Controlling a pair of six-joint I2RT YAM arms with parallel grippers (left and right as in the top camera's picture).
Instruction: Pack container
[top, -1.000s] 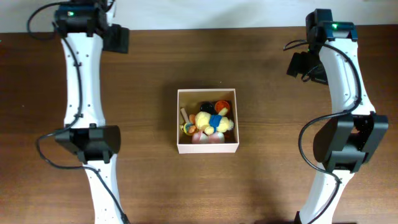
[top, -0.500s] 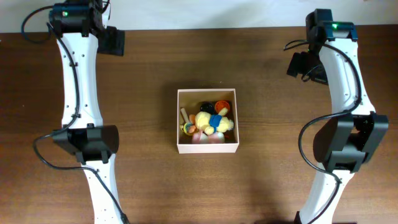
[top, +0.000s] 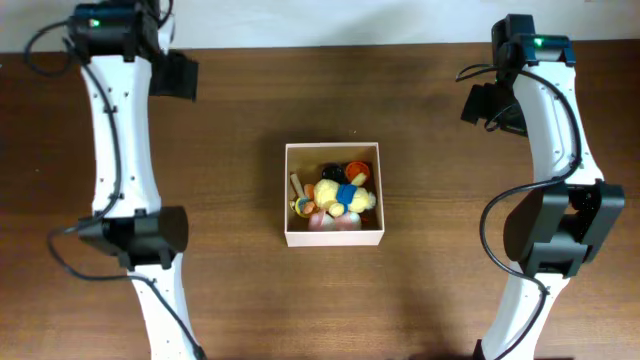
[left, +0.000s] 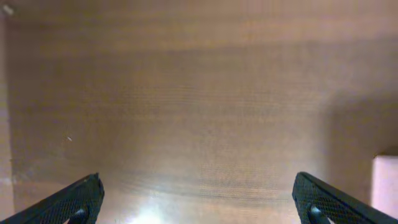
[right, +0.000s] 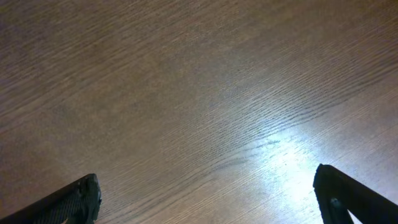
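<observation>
Worktop (top: 240, 130) of dark wood, grain running side to side.

Far left: your left gripper (left: 199, 208) shows only its two black finger tips in the left wrist view. They sit at the bottom corners, spread wide, with bare wood between them. It holds nothing. Overhead puts it near the back edge, well apart from the container.

Middle: the container (top: 334, 238) sits flat at mid-worktop, square, with white walls and an open top. You'll see small toys heaped inside. A yellow plush (top: 350, 200) with a blue band lies on top, and a pink piece (top: 335, 223) sits against the near wall. There are orange and black bits toward the back. The rest of the pile is too small to tell apart.

Far right: your right gripper (right: 208, 202) reads the same in the right wrist view. Its fingers are wide apart at the lower corners, with glare-lit wood between them, and it is empty. Overhead shows it near the back edge, well apart from the container
</observation>
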